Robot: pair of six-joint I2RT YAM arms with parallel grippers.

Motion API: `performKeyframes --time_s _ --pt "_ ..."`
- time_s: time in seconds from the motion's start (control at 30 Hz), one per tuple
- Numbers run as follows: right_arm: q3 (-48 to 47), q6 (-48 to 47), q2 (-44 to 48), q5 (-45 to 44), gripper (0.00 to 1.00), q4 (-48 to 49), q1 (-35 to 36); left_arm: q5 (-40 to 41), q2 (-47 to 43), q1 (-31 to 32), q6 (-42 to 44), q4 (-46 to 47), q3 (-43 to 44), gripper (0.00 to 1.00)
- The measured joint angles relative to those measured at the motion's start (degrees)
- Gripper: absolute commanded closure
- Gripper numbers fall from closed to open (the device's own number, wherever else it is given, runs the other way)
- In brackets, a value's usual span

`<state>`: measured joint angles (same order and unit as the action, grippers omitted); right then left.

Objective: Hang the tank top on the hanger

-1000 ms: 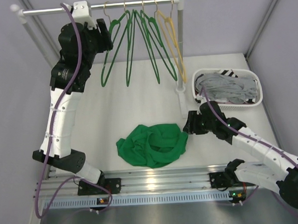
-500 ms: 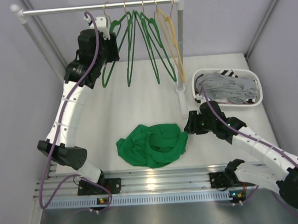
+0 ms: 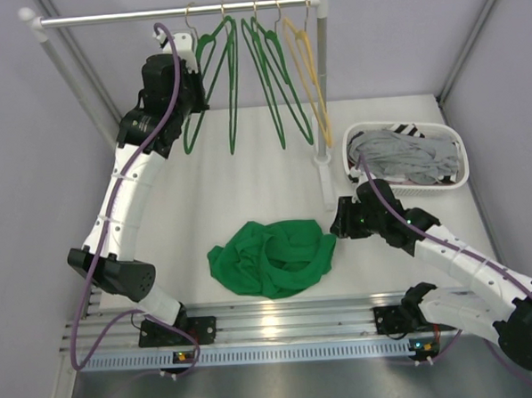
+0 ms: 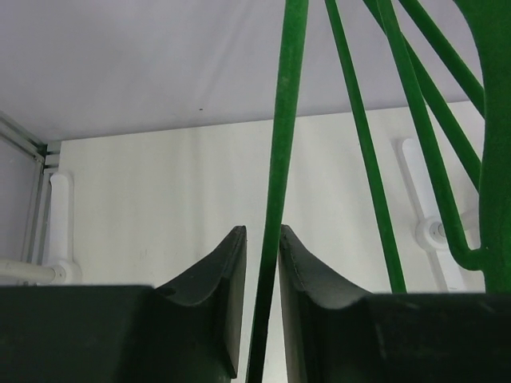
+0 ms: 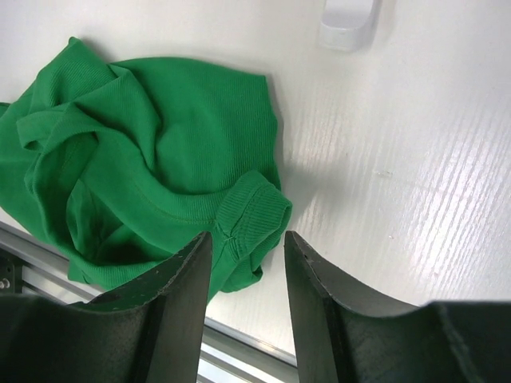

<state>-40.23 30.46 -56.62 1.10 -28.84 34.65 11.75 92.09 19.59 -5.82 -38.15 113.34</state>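
The tank top (image 3: 273,256) lies crumpled on the white table, bright green, near the front rail. My right gripper (image 3: 337,220) hovers at its right edge. In the right wrist view it (image 5: 246,235) is open, with a ribbed fold of the tank top (image 5: 152,159) below the gap. My left gripper (image 3: 195,78) is raised at the leftmost green hanger (image 3: 208,86) on the rail. In the left wrist view its jaws (image 4: 262,231) stand narrowly open around the hanger's thin bar (image 4: 287,120). The right finger touches the bar and a slim gap shows on the left.
More green hangers (image 3: 268,74) and a yellow hanger (image 3: 308,72) hang from the metal rail (image 3: 114,18). The rack's white post (image 3: 325,174) stands right of centre. A white basket (image 3: 360,130) of grey striped clothes sits at the right.
My left arm swung right and reached into the leftmost hanger, and its jaws narrowed around the bar. The right jaws closed slightly over the tank top's edge.
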Motion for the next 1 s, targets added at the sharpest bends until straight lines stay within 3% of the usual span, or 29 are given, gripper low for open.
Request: performKeyframes --time_s 0.13,0.2,0.23,1.0 --pt "0.0 0.0 0.0 0.0 0.59 0.0 0.0 0.8 0.0 0.0 0.0 0.4 0.0 0.81" --pt "0.0 0.0 0.0 0.0 0.6 0.0 0.0 1.1 0.0 0.0 0.3 0.5 0.0 0.9" --pt "0.0 -0.1 0.0 0.0 0.6 0.0 0.0 1.2 0.0 0.1 0.5 0.5 0.0 1.0" --pt "0.0 -1.0 0.0 -0.2 0.62 0.0 0.0 4.3 -4.4 1.1 2.5 4.8 -2.2 1.0"
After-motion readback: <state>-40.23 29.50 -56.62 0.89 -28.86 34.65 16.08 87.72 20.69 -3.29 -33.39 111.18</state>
